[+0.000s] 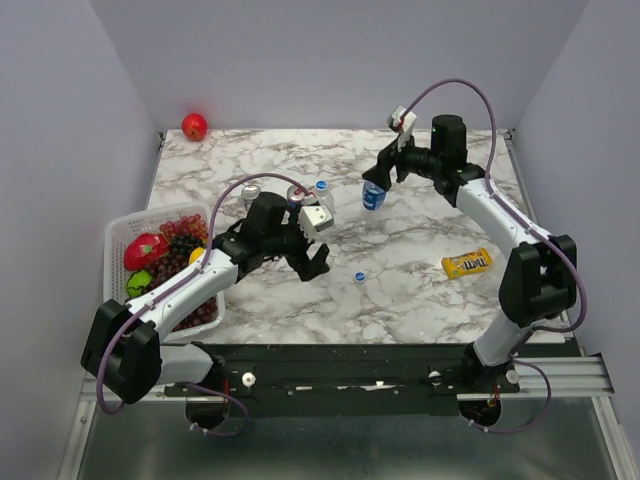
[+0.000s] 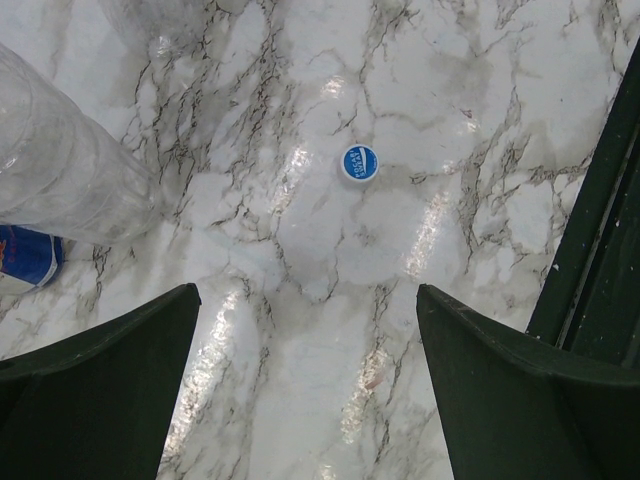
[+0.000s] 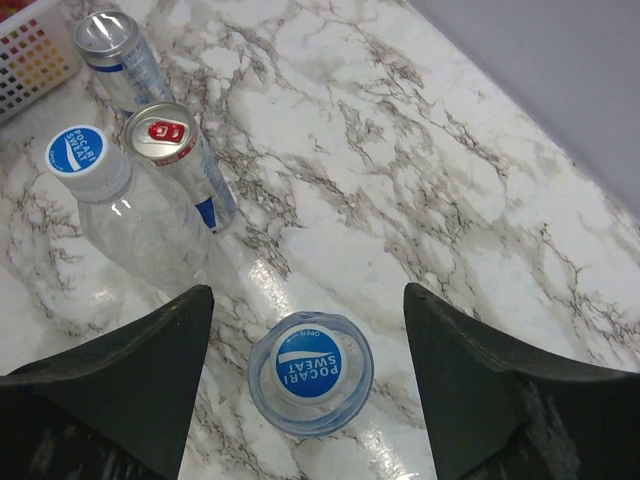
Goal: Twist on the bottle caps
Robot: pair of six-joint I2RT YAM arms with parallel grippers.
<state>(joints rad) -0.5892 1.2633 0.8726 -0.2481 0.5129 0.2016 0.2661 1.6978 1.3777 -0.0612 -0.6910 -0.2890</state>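
Now the right gripper (image 3: 305,310) hangs, jaws apart, over a capped bottle (image 3: 260,386), so the left gripper (image 2: 305,300), also spread, probably must pinch the loose cap (image 2: 360,162).

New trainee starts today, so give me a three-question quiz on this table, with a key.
1. True or false: the blue-labelled bottle has a cap on it.
2. The loose cap lies: A on the table; B on a can; C on a bottle.
3. How many drink cans stand by the clear capped bottle?
Key: 1 true; 2 A; 3 two.
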